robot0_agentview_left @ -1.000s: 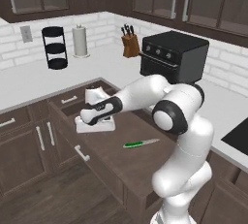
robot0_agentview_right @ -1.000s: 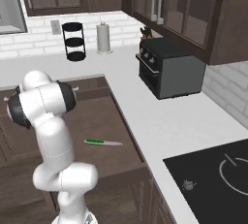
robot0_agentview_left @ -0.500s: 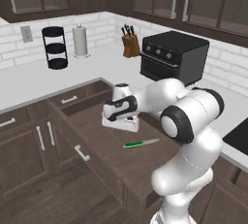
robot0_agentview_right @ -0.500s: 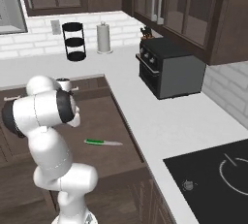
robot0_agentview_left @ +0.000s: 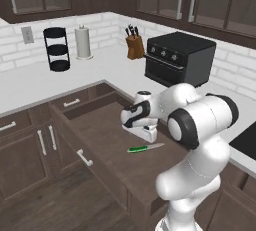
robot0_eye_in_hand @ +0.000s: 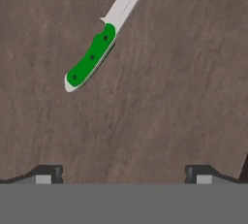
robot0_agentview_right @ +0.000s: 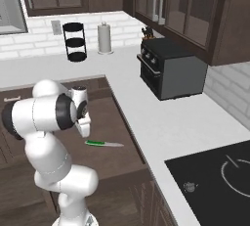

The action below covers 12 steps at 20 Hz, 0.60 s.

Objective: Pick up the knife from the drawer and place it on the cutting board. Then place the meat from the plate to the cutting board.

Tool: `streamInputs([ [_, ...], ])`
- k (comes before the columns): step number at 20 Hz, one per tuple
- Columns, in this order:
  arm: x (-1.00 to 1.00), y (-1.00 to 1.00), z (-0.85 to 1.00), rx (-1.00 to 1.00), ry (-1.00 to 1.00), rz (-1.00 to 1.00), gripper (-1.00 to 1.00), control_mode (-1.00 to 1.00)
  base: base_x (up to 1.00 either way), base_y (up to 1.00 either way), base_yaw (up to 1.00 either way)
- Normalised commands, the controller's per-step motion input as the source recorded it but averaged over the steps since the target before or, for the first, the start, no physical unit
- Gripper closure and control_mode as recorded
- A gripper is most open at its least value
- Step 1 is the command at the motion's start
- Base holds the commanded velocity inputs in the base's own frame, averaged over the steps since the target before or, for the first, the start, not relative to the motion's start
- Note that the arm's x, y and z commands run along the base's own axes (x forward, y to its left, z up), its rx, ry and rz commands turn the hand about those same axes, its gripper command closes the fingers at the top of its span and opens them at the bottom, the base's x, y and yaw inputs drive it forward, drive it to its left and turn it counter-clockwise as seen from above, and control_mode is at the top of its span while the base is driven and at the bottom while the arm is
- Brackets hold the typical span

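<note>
The wide dark drawer stands pulled out below the white counter. The knife lies flat on its floor, green handle and pale blade, toward the drawer's near right part. My gripper hangs fingers-down just above the drawer floor, a little behind the knife, open and holding nothing. In the right base view the gripper is left of the knife. In the hand view the knife lies ahead and left of my open gripper, its blade pointing away. Cutting board, plate and meat are out of view.
A black toaster oven sits on the counter behind the arm. A knife block, a paper towel roll and a black tiered rack stand along the back wall. A dark stovetop lies at the right.
The hand has swung right across the open drawer and come down near the knife. Its jaws stayed open. The knife has not moved.
</note>
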Motion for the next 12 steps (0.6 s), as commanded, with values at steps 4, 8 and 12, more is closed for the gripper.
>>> streamInputs([
  [4,0.08,-0.01,-0.12,0.01,-0.01,0.00,-1.00,-1.00,0.00,0.00,0.00],
  [8,0.19,-0.20,-0.48,-0.01,0.09,-0.18,-1.00,-1.00,0.00,0.00,0.00],
  [12,0.14,-0.20,-0.43,-0.02,0.04,-0.20,-1.00,-1.00,0.00,0.00,0.00],
])
